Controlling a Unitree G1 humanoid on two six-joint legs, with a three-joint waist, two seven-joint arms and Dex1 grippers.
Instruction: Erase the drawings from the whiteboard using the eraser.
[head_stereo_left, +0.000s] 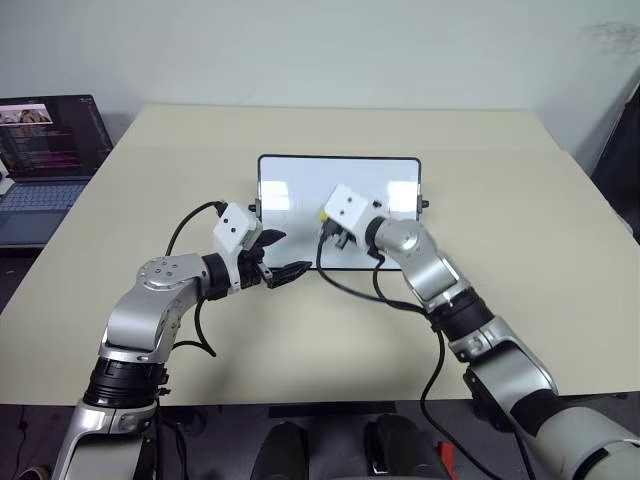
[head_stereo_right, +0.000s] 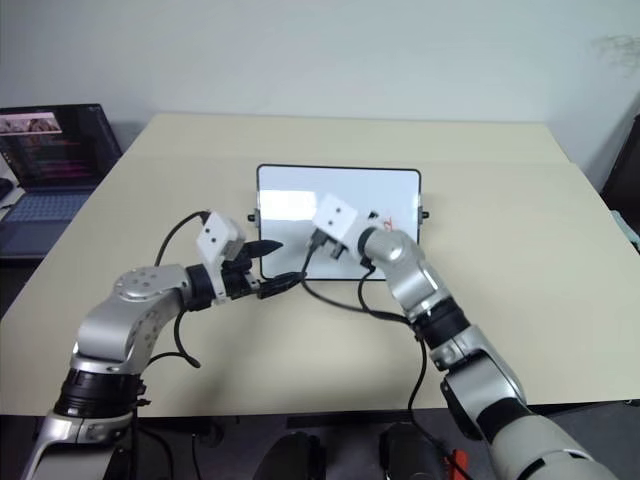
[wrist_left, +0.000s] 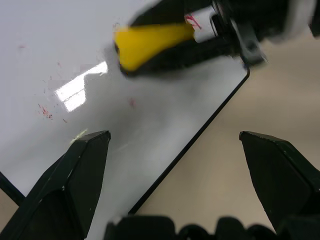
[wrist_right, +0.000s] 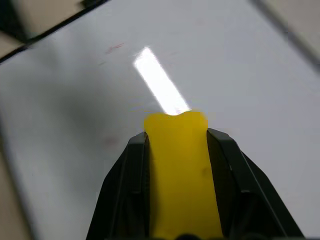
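Yellow eraser (wrist_right: 176, 170) clamped in right gripper (wrist_right: 176, 145), over middle of whiteboard (head_stereo_left: 300, 175) on tan table (head_stereo_left: 500, 300). Left gripper (wrist_left: 175, 145) spread wide, empty, at board's near left edge. Red drawing (head_stereo_right: 388, 223) left near right edge. Risk: unbraced board sliding under wipe, leaving smears.

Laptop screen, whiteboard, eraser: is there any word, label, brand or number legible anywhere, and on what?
None can be read.
Laptop screen: lines of coloured text, too small to read.
Whiteboard: no writing, only faint red smears; one red scribble beside the right arm, not legible as a letter.
Eraser, held in the right pincer: plain yellow, no label visible.
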